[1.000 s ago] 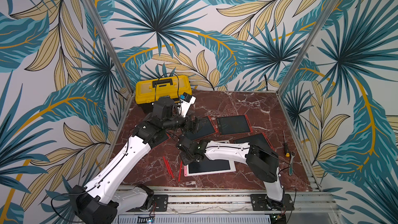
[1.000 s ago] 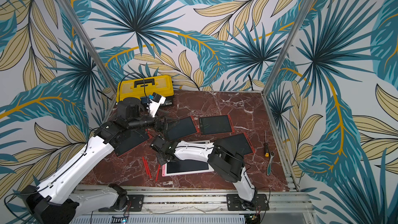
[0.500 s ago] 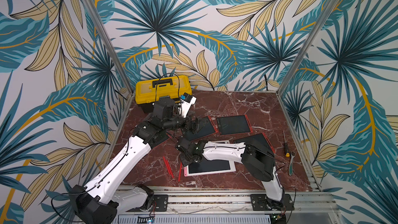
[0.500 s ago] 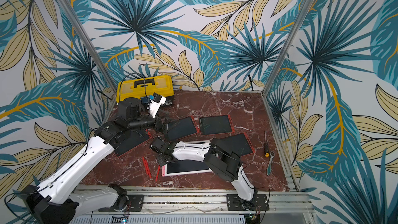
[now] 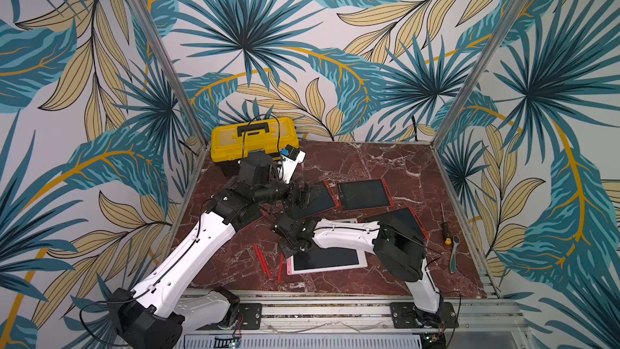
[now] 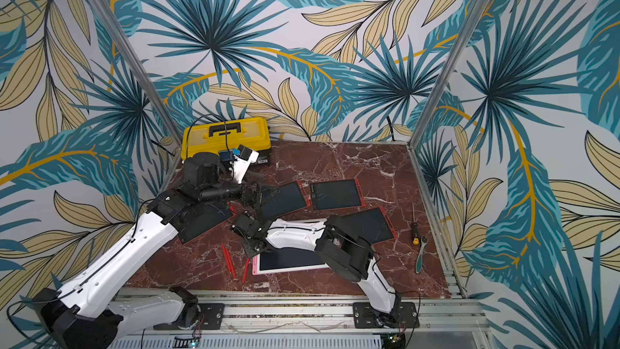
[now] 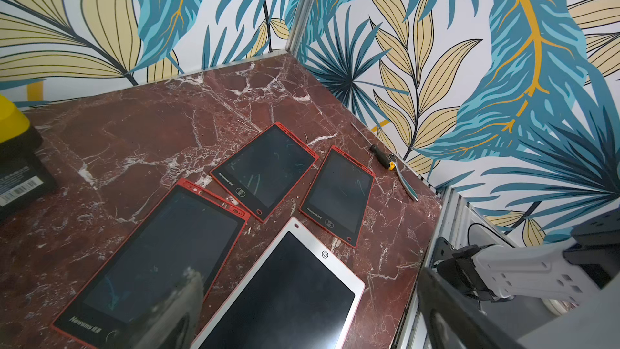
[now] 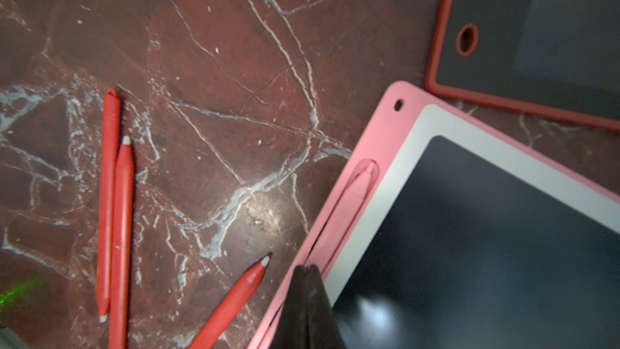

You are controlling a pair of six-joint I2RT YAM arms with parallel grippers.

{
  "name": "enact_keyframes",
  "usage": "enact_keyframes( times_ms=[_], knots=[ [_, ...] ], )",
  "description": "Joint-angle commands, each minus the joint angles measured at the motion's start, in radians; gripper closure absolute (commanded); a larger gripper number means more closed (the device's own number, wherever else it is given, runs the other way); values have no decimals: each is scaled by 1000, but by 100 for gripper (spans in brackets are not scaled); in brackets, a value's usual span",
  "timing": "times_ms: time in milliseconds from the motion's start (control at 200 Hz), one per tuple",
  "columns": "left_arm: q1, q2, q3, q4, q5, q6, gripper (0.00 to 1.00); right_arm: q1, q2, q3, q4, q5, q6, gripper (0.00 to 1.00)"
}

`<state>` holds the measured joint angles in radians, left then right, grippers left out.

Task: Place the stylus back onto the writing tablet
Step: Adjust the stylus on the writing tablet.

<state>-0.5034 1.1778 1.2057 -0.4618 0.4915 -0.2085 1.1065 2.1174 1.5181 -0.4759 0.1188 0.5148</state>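
Your right pincer (image 8: pixel 307 283), shut on nothing, sits at the slot end of the pink writing tablet (image 8: pixel 385 122). The pink stylus (image 8: pixel 354 196) lies lengthwise ahead, in-slot. Left pincer (image 5: pixel 302 193) gapes wide, empty, farther off.

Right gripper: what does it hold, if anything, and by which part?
Nothing: the right gripper is shut and empty, at the pink stylus, which lies in the slot of the pink tablet.

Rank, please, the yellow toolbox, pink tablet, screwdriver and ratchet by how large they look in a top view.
1. yellow toolbox
2. pink tablet, partly covered
3. screwdriver and ratchet: too alike to rank
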Motion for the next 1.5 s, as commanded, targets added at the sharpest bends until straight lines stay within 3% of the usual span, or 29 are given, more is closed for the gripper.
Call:
enact_keyframes(
  times_ms=[0,250,786,1172,1497],
  knots=[
    [-3,-23,-11,-12,-8,8,0,0,56,6,-79,5,-10,100],
    [-4,-18,-5,-16,-19,9,0,1,114,76,-193,33,-14,100],
    [-4,-30,48,-64,-53,37,0,0,62,78,-120,10,-9,100],
    [-4,-46,75,-86,-49,37,0,-8,112,160,-232,70,12,100],
    [-4,-57,82,-86,-82,24,0,-34,43,154,-173,55,1,100]
  ],
)
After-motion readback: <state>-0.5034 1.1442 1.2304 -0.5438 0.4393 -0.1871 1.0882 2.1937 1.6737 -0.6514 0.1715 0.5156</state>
